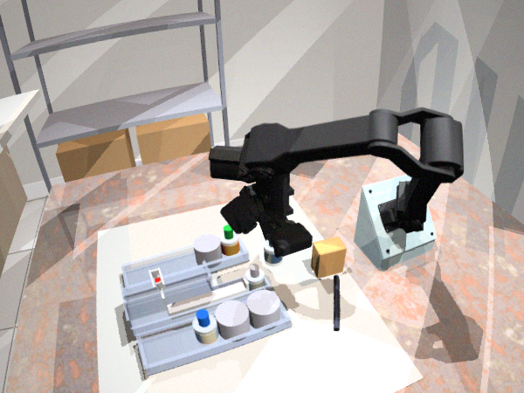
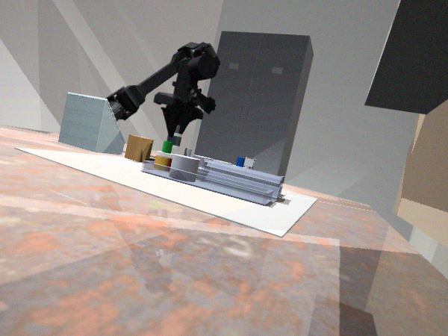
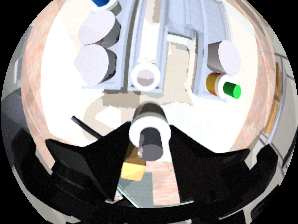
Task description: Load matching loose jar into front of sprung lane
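My gripper (image 1: 272,249) (image 2: 175,136) (image 3: 149,127) is shut on a jar (image 1: 273,258) (image 2: 175,141) with a grey cap, white shoulder and dark blue band. It holds the jar upright above the mat, in front of the lanes; the fingers are largely hidden in the top view. The sprung middle lane (image 1: 146,312) has a grey-capped jar (image 1: 255,281) (image 3: 146,77) with a pale beige band standing at its front end. A long white piece (image 1: 210,299) lies behind that jar; the pusher plate's contact with it cannot be made out. The held jar is apart from the lane jar.
Near lane: blue-capped jar (image 1: 205,331) and two grey cylinders (image 1: 232,320) (image 1: 263,310). Far lane: grey cylinder (image 1: 207,250) (image 2: 184,168) and green-capped amber jar (image 1: 230,247) (image 2: 163,162) (image 3: 213,84). An orange-brown box (image 1: 328,258) (image 2: 138,148) (image 3: 134,171) and black rod (image 1: 336,303) lie towards the arm's base.
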Action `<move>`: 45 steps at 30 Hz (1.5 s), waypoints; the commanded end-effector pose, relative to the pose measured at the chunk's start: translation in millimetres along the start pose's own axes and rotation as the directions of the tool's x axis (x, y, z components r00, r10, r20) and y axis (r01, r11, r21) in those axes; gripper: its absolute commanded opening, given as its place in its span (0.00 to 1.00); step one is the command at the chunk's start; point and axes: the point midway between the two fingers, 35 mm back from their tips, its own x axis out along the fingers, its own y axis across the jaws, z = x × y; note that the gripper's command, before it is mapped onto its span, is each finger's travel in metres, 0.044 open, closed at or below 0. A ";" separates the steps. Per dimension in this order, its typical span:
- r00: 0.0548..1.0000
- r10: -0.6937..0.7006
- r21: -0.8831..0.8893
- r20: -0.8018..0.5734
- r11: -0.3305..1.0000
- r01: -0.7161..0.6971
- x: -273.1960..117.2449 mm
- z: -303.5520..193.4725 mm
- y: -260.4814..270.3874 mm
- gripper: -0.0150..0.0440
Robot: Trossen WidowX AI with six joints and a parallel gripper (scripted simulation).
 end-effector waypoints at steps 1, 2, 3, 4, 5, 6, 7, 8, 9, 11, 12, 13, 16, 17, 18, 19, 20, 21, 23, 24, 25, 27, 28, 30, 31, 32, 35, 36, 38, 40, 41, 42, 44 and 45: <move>1.000 0.011 0.000 0.001 1.000 -0.011 5.8 2.5 7.7 0.25; 1.000 0.011 0.000 0.001 1.000 -0.011 6.6 2.5 7.7 0.25; 1.000 0.011 0.000 0.001 1.000 -0.011 8.1 2.5 7.7 0.25; 1.000 0.011 0.000 0.001 1.000 -0.011 10.3 2.6 7.7 0.25; 1.000 0.011 0.000 0.001 1.000 -0.011 12.7 2.6 7.7 0.25; 1.000 0.011 0.000 0.001 1.000 -0.011 15.7 2.6 7.8 0.25; 1.000 0.011 0.000 0.001 1.000 -0.011 19.2 2.6 7.8 0.25; 1.000 0.011 0.000 0.001 1.000 -0.011 23.3 2.5 7.9 0.25; 1.000 0.011 0.000 0.001 1.000 -0.011 27.1 2.3 8.1 0.25; 1.000 0.012 0.000 0.001 1.000 -0.012 30.3 2.2 8.2 0.25; 1.000 0.012 0.000 0.001 1.000 -0.012 30.3 2.2 8.2 0.25; 1.000 0.012 0.000 0.001 1.000 -0.012 30.3 2.2 8.2 0.25; 1.000 0.011 0.000 0.001 1.000 -0.011 30.3 2.6 8.2 0.25; 1.000 0.011 0.000 0.001 1.000 -0.011 30.3 2.9 8.2 0.25; 1.000 0.011 0.000 0.001 1.000 -0.011 30.3 3.3 8.2 0.25; 1.000 0.011 0.000 0.001 1.000 -0.011 30.3 3.7 8.2 0.25; 1.000 0.011 0.000 0.001 1.000 -0.011 30.3 4.2 8.2 0.25; 1.000 0.011 0.000 0.001 1.000 -0.011 30.4 4.6 8.2 0.25; 1.000 0.011 0.000 0.001 1.000 -0.011 30.4 5.5 8.1 0.25; 1.000 0.011 0.000 0.001 1.000 -0.011 30.4 6.0 8.1 0.25; 1.000 0.011 0.000 0.001 1.000 -0.011 30.4 6.4 8.1 0.25; 1.000 0.011 0.000 0.001 1.000 -0.011 30.5 7.4 8.1 0.25; 1.000 0.011 0.000 0.001 1.000 -0.011 30.5 7.8 8.1 0.25; 1.000 0.011 0.000 0.001 1.000 -0.011 30.5 8.7 8.1 0.25; 1.000 0.011 0.000 0.001 1.000 -0.011 30.6 9.2 8.1 0.25; 1.000 0.011 0.000 0.001 1.000 -0.011 30.6 9.6 8.1 0.25; 1.000 0.011 0.000 0.001 1.000 -0.011 30.7 11.0 8.1 0.25; 1.000 0.011 0.000 0.001 1.000 -0.011 30.7 11.4 8.1 0.25; 1.000 0.011 0.000 0.001 1.000 -0.011 30.7 12.3 8.1 0.25; 1.000 0.011 0.000 0.001 1.000 -0.011 30.8 13.3 8.1 0.25; 1.000 0.011 0.000 0.001 1.000 -0.011 30.8 13.7 8.1 0.25; 1.000 0.011 0.000 0.001 1.000 -0.011 30.8 14.2 8.1 0.25; 1.000 0.011 0.000 0.001 1.000 -0.011 30.8 15.1 8.1 0.25; 1.000 0.011 0.000 0.001 1.000 -0.011 30.9 15.5 8.1 0.25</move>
